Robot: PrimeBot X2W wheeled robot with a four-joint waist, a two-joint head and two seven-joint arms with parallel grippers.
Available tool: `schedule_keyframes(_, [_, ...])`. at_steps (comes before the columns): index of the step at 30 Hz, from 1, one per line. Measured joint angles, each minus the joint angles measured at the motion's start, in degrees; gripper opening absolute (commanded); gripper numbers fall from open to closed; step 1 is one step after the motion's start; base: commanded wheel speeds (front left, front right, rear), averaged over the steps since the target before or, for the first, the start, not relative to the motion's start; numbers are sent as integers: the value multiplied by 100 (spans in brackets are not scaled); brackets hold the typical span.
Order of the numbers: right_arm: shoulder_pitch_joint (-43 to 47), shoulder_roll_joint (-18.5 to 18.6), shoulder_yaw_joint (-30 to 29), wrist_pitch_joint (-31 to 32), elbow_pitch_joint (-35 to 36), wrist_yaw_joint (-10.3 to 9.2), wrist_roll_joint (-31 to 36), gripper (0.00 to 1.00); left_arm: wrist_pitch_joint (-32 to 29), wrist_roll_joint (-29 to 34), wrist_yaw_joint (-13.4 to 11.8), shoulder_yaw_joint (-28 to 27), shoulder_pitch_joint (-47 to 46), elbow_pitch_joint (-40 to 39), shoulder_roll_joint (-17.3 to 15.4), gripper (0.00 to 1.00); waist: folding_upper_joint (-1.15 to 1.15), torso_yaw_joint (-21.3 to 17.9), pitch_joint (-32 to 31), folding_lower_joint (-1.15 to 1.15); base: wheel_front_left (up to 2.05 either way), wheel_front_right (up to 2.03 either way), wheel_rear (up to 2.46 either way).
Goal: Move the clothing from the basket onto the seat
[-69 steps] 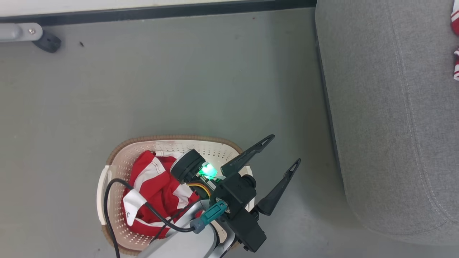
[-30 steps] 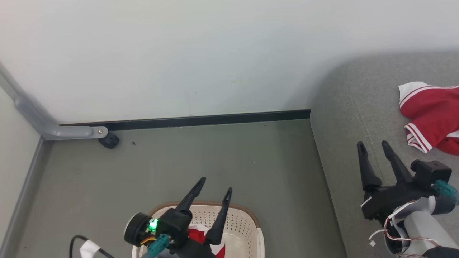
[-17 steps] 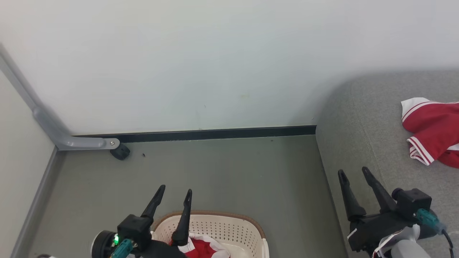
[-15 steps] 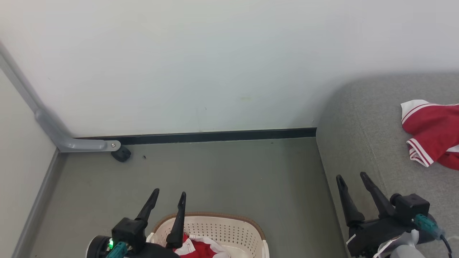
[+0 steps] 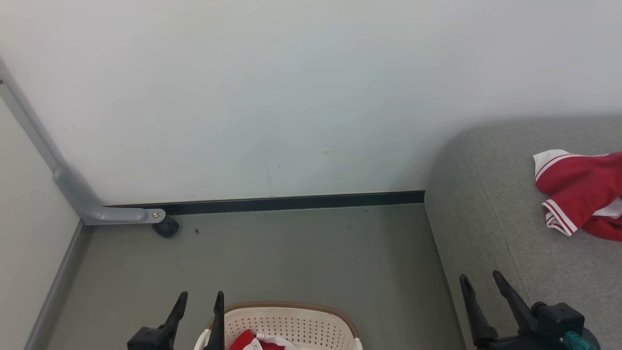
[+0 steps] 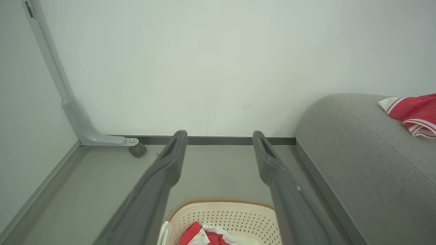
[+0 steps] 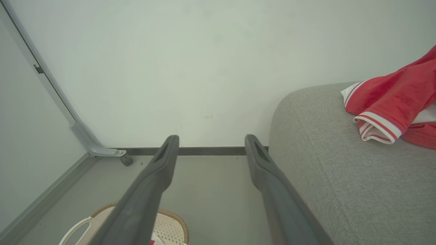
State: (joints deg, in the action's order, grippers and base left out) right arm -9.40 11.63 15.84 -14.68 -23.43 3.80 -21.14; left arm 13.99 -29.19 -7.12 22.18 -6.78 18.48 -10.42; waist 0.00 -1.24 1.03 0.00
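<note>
Judging by the seat [image 5: 486, 233] right of the basket [image 5: 291, 307], already bearing one red garment [image 5: 578, 189], more clothing [image 5: 245, 340] waits inside the basket — so the left pincer [image 5: 200, 311], spread and empty over the basket's left rim like the right pincer [image 5: 481, 291] well right of it, should drop onto bunched cloth, not the rim.

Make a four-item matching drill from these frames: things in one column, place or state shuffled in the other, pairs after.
Things
1. basket
2. left gripper
3. right gripper
4. black caster

Place or state
A. by the baseboard, at the grey bar's end
B. open, next to the seat's edge
C. on the floor, red clothing inside
D. open, by the basket's left rim

Pairs: 1-C, 2-D, 3-B, 4-A.
</note>
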Motion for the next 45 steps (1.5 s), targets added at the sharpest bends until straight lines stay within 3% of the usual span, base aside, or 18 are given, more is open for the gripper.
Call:
schedule_keyframes(12, [269, 107, -52, 1, 483, -178, 49, 100, 30, 119, 0, -397, 170, 116, 204, 100, 0, -16, -6, 1, 0, 0, 0])
schedule_keyframes(30, [319, 198, -107, 181, 1004, -286, 49, 100, 30, 415, 0, -610, 170, 100, 419, 100, 0, 18, 127, 1, 0, 0, 0])
schedule_keyframes(45, [161, 400, -210, 411, 1760, -335, 53, 100, 22, 622, 0, -368, -77, 349, 610, 100, 0, -14, 782, 1, 0, 0, 0])
